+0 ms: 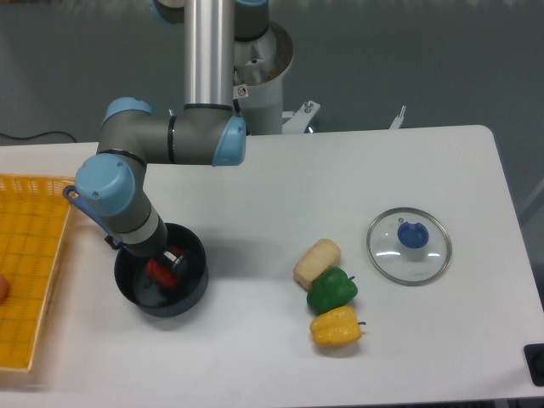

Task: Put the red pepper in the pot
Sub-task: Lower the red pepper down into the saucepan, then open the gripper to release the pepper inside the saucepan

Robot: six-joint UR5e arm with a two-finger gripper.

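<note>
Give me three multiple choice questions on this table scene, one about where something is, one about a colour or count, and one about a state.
1. Where is the red pepper?
A. Inside the pot
B. In the yellow basket
C. Beside the glass lid

2. What colour is the pepper lying between the beige block and the yellow pepper?
A. Orange
B. Green
C. Purple

3. In what state is the glass lid?
A. Sitting on the pot
B. Held by the pincer
C. Lying flat on the table, away from the pot

Answers: 1 A, the red shows within the pot's dark rim, under the pincer. 2 B, the green pepper sits between those two. 3 C, the lid rests on the table far to the right, with the pot uncovered.
</note>
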